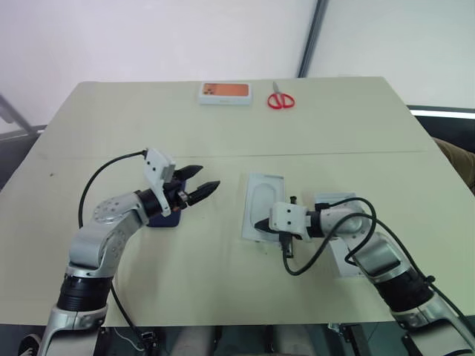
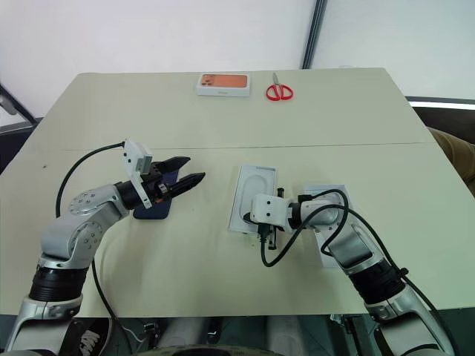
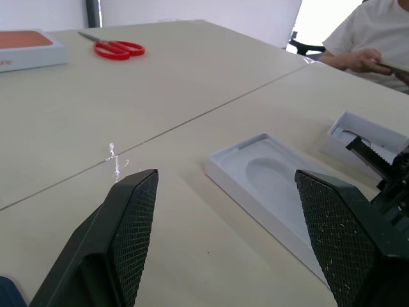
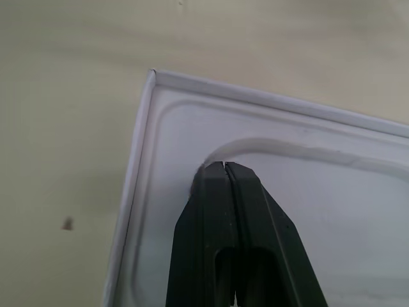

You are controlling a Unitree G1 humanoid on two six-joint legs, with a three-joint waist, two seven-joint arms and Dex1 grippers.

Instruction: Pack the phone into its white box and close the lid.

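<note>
The packing had not properly begun: the phone (image 2: 154, 208) lay flat on the counter (image 1: 223, 141) under the left arm, dark blue and not in any box. The left gripper (image 2: 180, 179) hovered just above it with its fingers spread wide and nothing between them. The right gripper (image 4: 223, 167) was closed tight and empty, its tip resting in the near end of the tray at mid-counter, apparently the white box (image 1: 263, 205), perhaps steadying or nudging it. The other white shell, seemingly the lid (image 2: 335, 195), sat beside the tray under the right forearm.

The next move would likely call for the left gripper to drop onto the phone, pinch it across its narrow edges and carry it to the tray, so the right gripper ought to clear out first.

The stretch between phone and tray was open. The scissors (image 1: 280, 99) and the orange-faced box (image 1: 225, 92) lay well apart at the far edge, out of the way
</note>
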